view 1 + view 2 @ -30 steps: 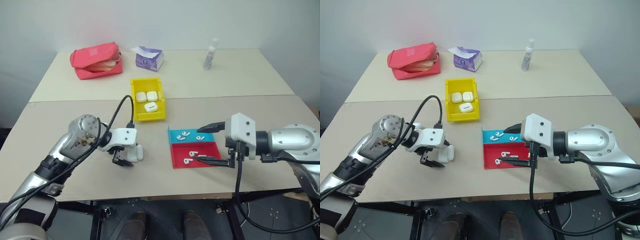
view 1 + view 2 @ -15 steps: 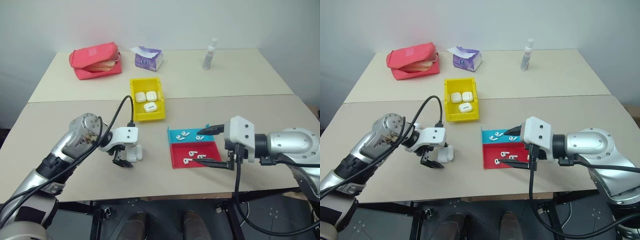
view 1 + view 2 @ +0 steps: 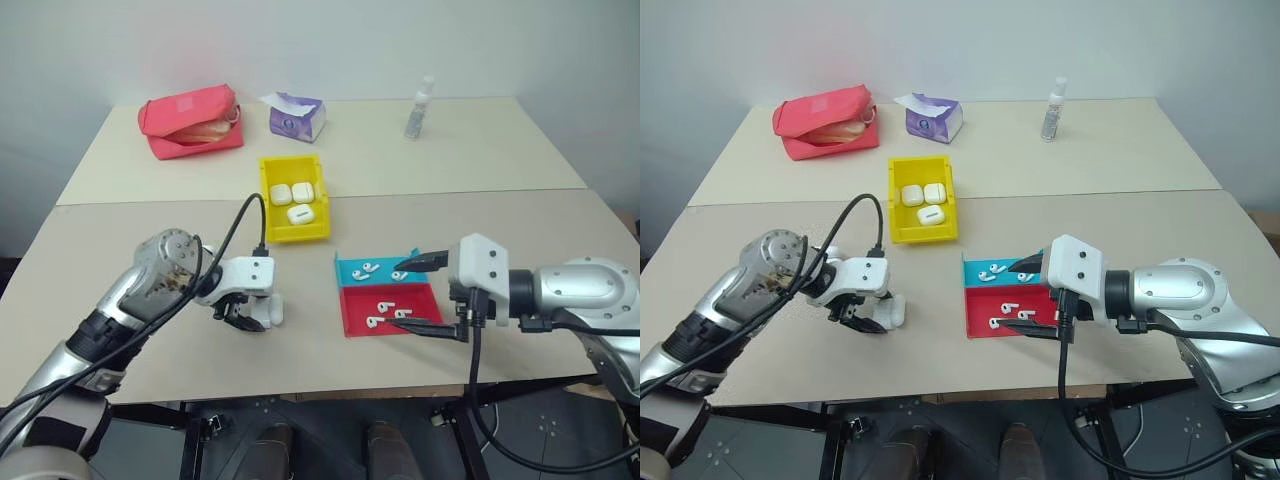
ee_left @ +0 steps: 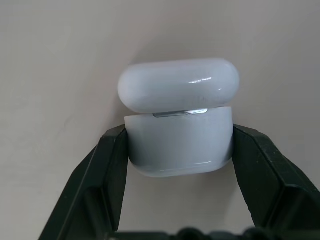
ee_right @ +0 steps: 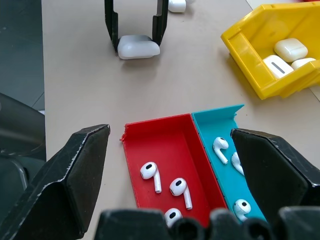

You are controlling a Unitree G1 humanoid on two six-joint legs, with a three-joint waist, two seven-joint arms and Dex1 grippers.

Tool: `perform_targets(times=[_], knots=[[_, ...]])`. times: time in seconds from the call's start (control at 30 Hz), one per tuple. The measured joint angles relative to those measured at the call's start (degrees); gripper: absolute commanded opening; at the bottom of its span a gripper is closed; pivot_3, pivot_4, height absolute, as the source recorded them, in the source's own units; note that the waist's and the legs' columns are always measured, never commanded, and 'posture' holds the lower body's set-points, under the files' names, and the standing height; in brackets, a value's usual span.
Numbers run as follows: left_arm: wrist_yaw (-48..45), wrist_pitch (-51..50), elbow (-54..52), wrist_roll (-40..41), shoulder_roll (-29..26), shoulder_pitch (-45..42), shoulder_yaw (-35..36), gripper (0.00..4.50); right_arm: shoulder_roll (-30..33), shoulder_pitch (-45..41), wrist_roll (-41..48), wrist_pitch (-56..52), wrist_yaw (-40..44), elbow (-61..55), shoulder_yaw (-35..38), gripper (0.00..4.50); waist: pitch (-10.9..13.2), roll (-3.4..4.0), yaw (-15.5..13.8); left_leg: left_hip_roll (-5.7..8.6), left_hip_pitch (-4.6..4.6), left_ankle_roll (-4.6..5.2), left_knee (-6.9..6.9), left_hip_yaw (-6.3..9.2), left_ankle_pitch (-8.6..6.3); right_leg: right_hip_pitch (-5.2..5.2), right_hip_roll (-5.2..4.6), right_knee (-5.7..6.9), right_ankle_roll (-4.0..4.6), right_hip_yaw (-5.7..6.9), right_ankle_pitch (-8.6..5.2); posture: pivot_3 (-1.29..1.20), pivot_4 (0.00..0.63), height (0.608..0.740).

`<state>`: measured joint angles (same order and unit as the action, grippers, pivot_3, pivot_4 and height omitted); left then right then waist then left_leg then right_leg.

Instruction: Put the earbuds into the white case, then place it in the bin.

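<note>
My left gripper [image 3: 246,319] is shut on the white case [image 4: 179,142], which rests on the table left of centre. Its black fingers [image 4: 112,165] press both sides of the case's lower half. The silver hinge faces the left wrist camera. Several earbuds [image 5: 150,172] lie in a flat red-and-teal tray [image 3: 346,326]. My right gripper [image 3: 418,295] hangs open over the tray's near right side with nothing between its fingers. The yellow bin [image 3: 295,234] stands behind the case and holds three more white cases [image 3: 292,194]. In the right wrist view the gripped case [image 5: 138,48] shows beyond the tray.
A red pouch [image 3: 192,120], a purple tissue pack [image 3: 297,116] and a small clear bottle [image 3: 421,108] stand along the far table. A seam runs between the two tabletops under the bin. Bare tabletop lies between the case and the tray.
My left gripper's fingers, open on either side of the case before, have shut on it. The right gripper has stayed open over the tray.
</note>
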<state>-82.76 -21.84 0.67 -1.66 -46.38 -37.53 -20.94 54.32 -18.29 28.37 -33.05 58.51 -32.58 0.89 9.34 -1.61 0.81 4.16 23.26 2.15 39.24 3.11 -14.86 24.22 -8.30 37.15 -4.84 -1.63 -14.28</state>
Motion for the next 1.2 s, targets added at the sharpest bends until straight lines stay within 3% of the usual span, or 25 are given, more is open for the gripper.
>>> perform_targets(times=[0.1, 0.23, 0.43, 0.53, 0.63, 0.73, 0.9, 1.2], knots=[[-0.1, 4.5, 2.7, 7.1, 2.4, 0.0, 7.0, 2.8, 0.5, 0.0, 0.0, 0.0, 0.3, 0.6, 0.2, 4.5, 0.0, 0.0, 0.0, 0.01, 0.01, -0.02, 0.03, 0.01, 0.01, 0.0, -0.02, -0.01, 0.0, 0.0, 0.0, 0.0, 0.15, 0.74], [0.2, 6.9, 3.6, 20.6, 10.1, 0.0, 17.6, 2.8, 2.5, -0.1, 0.0, 0.0, 1.7, 1.3, 0.9, 4.5, 0.0, 0.0, -0.2, 0.01, 0.06, -0.24, 0.18, 0.03, 0.12, -0.05, -0.05, -0.02, 0.0, 0.1, 0.0, 0.0, 0.15, 0.74], [4.1, -2.8, -1.3, 35.8, 16.0, -0.3, 22.6, 2.8, 6.2, -5.2, -0.1, -6.0, 3.0, 2.2, -2.3, 4.5, 0.0, 0.0, 0.2, 0.0, 0.1, -0.21, 0.32, 0.03, 0.1, -0.04, -0.03, 0.01, -0.01, 0.1, 0.01, 0.0, 0.15, 0.74], [7.4, -7.0, -4.6, 41.5, 19.5, -0.1, 23.7, 2.8, 8.1, -8.3, -0.4, -10.1, 4.2, 2.2, -6.5, 3.91, 0.0, 0.01, 0.1, 0.0, 0.1, -0.02, 0.37, 0.05, -0.01, -0.04, -0.05, 0.0, -0.01, 0.09, 0.01, 0.0, 0.15, 0.74], [11.3, -8.8, -8.4, 45.2, 23.0, 0.7, 24.0, 2.8, 9.0, -11.2, -2.2, -12.8, 5.2, 2.3, -11.1, 2.91, 0.0, 0.01, 0.0, 0.0, 0.13, -0.1, 0.43, 0.05, 0.0, -0.05, -0.05, -0.01, -0.01, 0.09, 0.01, 0.0, 0.15, 0.74], [14.3, -10.1, -12.1, 48.6, 25.1, 2.4, 24.1, 2.8, 9.1, -14.9, -6.3, -15.7, 4.8, 2.8, -17.5, 2.91, 0.0, 0.01, 0.1, -0.01, 0.14, -0.28, 0.43, 0.03, 0.06, 0.0, -0.05, -0.02, -0.01, 0.06, 0.01, 0.0, 0.15, 0.74], [15.1, -11.0, -15.0, 50.8, 23.7, 4.1, 24.1, 2.8, 7.0, -20.3, -13.8, -17.6, 4.9, 6.4, -26.9, 2.91, 0.0, 0.01, 0.1, 0.0, 0.12, -0.33, 0.43, 0.02, 0.08, 0.02, -0.05, -0.07, -0.01, 0.03, 0.0, 0.0, 0.15, 0.74], [15.3, -10.8, -15.8, 51.2, 21.6, 4.6, 24.1, 2.8, 4.2, -22.6, -24.5, -14.6, 6.3, 11.9, -35.6, 2.91, 0.0, 0.01, -0.1, 0.03, 0.23, -0.39, 0.44, 0.02, 0.05, 0.04, -0.06, -0.05, -0.01, 0.04, 0.01, 0.0, 0.15, 0.74]])
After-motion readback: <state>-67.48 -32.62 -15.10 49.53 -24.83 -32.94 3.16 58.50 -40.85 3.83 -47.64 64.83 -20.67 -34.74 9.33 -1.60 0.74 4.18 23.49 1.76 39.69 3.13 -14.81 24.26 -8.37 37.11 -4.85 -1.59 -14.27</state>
